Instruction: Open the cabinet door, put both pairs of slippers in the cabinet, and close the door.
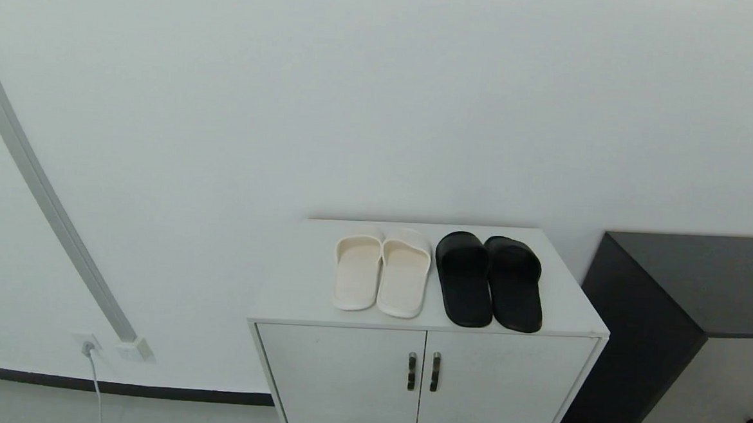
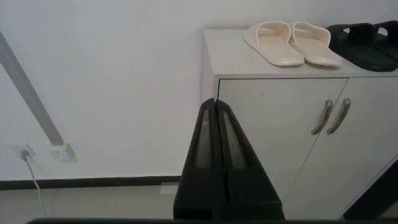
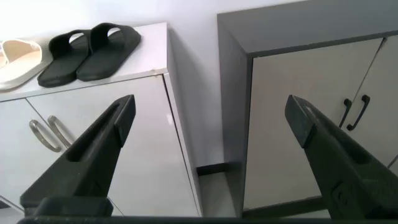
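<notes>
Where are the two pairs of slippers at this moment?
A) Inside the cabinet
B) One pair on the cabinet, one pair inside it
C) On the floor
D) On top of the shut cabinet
D: the white slippers and the black slippers lie side by side on top of the cabinet, which is shut.

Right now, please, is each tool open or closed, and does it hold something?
Left tool: closed, holding nothing.
Right tool: open, holding nothing.
</notes>
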